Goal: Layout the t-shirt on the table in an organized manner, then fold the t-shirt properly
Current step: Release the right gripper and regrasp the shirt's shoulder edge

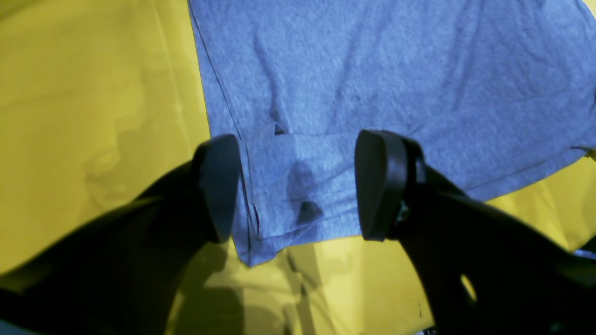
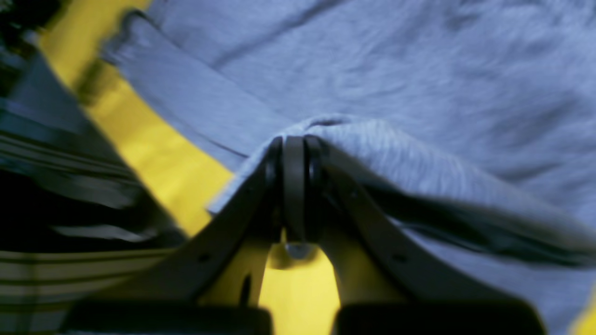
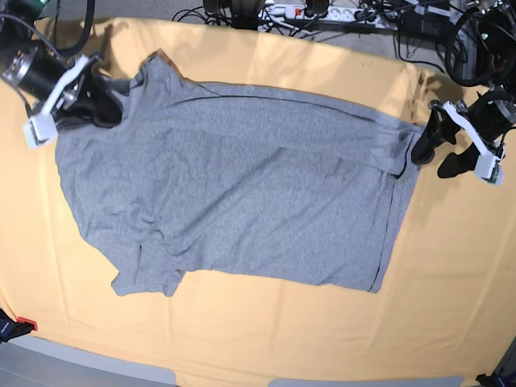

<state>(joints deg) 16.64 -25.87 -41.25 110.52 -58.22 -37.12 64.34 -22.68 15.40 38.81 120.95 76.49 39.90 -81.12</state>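
You have bare table all along the near edge and to the side of the t-shirt below the left gripper, so an arm can sweep there freely. Behind the far edge a tangle of cables and a power strip crowds any reach that way. The right gripper pinches a lifted fold at the shirt's shoulder, and its arm blocks that corner.

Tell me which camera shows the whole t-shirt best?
The base view: the t-shirt lies spread out, mostly visible. The left wrist view shows only a corner between open end effector fingers; the right wrist view shows a blurred fold pinched in the shut right end effector.
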